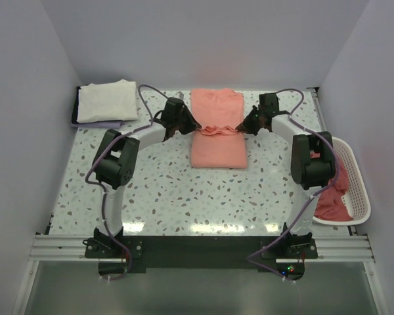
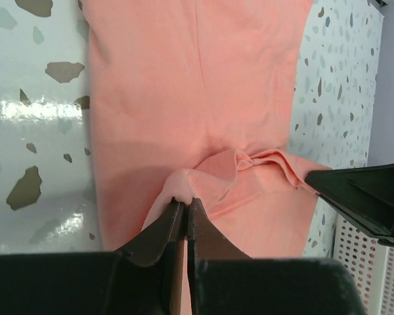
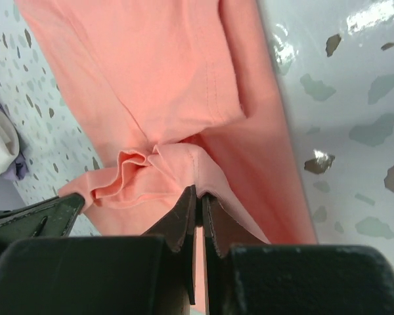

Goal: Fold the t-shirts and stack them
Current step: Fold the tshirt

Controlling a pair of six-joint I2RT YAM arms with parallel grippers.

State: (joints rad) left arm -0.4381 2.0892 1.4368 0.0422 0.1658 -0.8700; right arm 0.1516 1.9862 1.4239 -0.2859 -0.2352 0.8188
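A salmon-pink t-shirt lies as a long strip at the table's far centre. My left gripper is shut on its left edge, and my right gripper is shut on its right edge, so the cloth bunches in a raised ridge between them. In the left wrist view the jaws pinch a fold of the pink cloth. In the right wrist view the jaws pinch the hem. A folded cream-white t-shirt sits at the far left. Darker pink-red t-shirts fill the basket.
A white lattice basket stands at the table's right edge. The cream shirt rests on a lavender and dark layer. White walls close in the back and sides. The speckled tabletop stretches in front of the pink shirt.
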